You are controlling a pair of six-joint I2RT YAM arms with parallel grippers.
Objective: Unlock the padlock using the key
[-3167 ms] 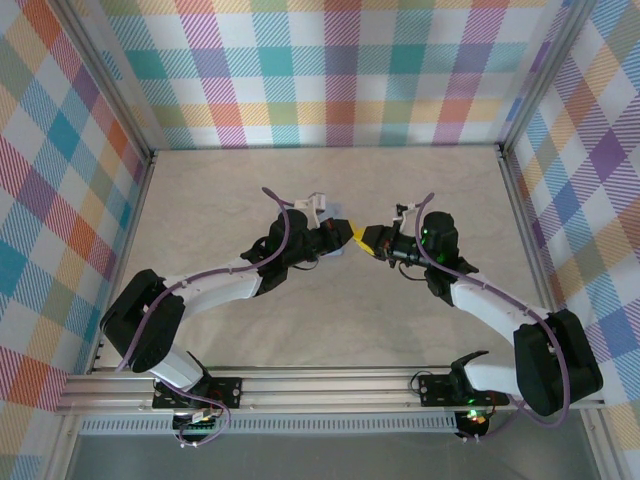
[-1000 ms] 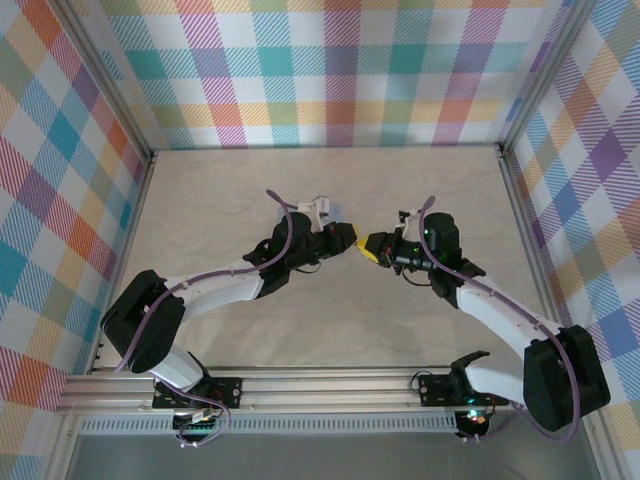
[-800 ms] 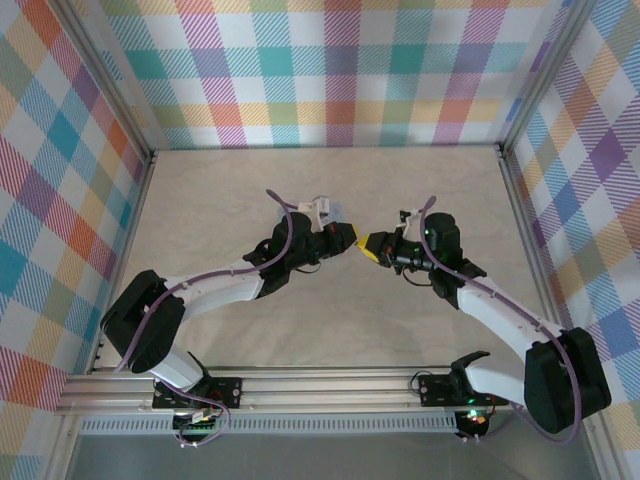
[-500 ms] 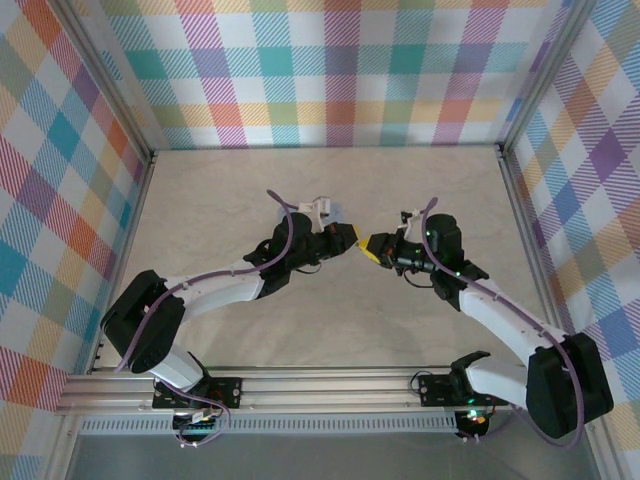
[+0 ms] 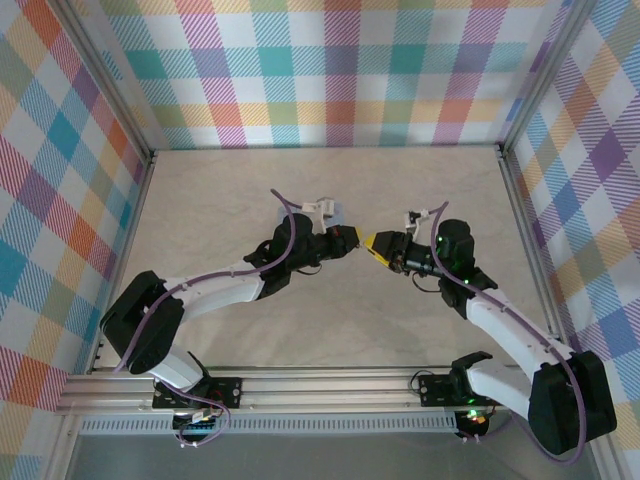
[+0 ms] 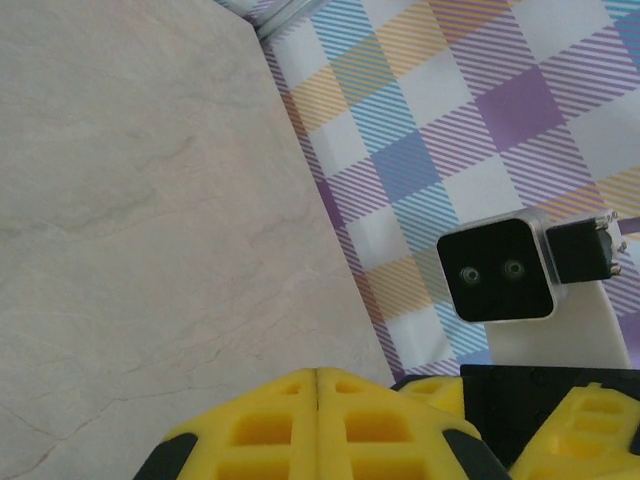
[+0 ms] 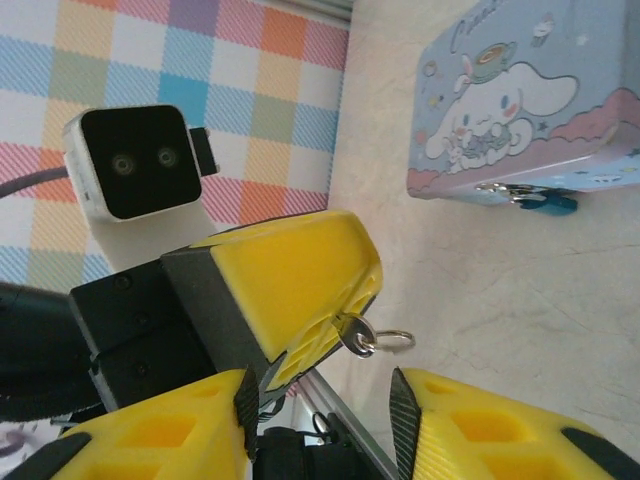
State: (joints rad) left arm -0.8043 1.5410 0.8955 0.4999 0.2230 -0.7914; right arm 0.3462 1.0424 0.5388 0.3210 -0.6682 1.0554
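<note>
The left gripper [image 7: 350,295] has its two blocky, ribbed yellow plastic fingers pressed together on the one tiny silvery metal key [image 7: 353,336], whose thin wire ring [image 7: 392,340] pokes out beside the tips above the pale, marbled table [image 7: 480,300]. The right gripper [image 7: 322,392] holds its two matching yellow fingers spread apart, near the key. The single dark blue padlock [image 7: 548,203] sits with its small silvery shackle at the side wall of the one pale blue, round-cornered cartoon-print tin [image 7: 520,100] lying on the table.
</note>
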